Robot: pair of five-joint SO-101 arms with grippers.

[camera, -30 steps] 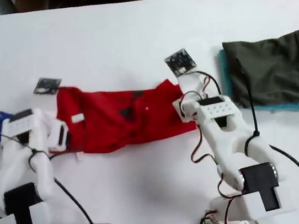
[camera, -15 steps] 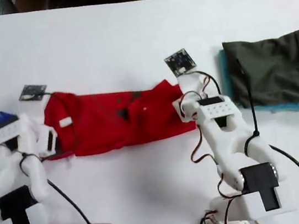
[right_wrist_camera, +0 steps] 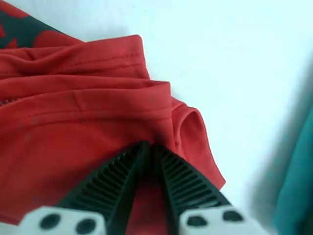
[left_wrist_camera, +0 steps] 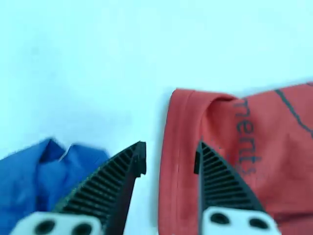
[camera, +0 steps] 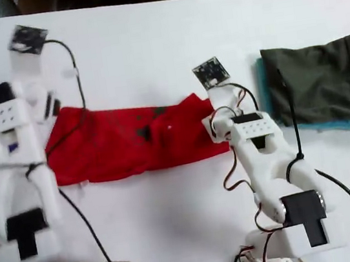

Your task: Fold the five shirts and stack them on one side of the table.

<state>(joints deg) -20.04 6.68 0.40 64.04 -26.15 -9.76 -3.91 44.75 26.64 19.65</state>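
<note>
Red cloth crosses the middle of the table (camera: 149, 43): the red shirt (camera: 131, 143) lies folded into a long band, parallel to the near edge. The right jaws are pinched together on its end nearest the right edge, with a fold of fabric between the tips. The left jaws stand wide apart, holding nothing, above the shirt's other end, one over the hem and the other over bare table beside the blue shirt (left_wrist_camera: 34, 186). Toward the right edge a dark green shirt (camera: 321, 81) lies folded on a teal shirt (camera: 331, 126).
</note>
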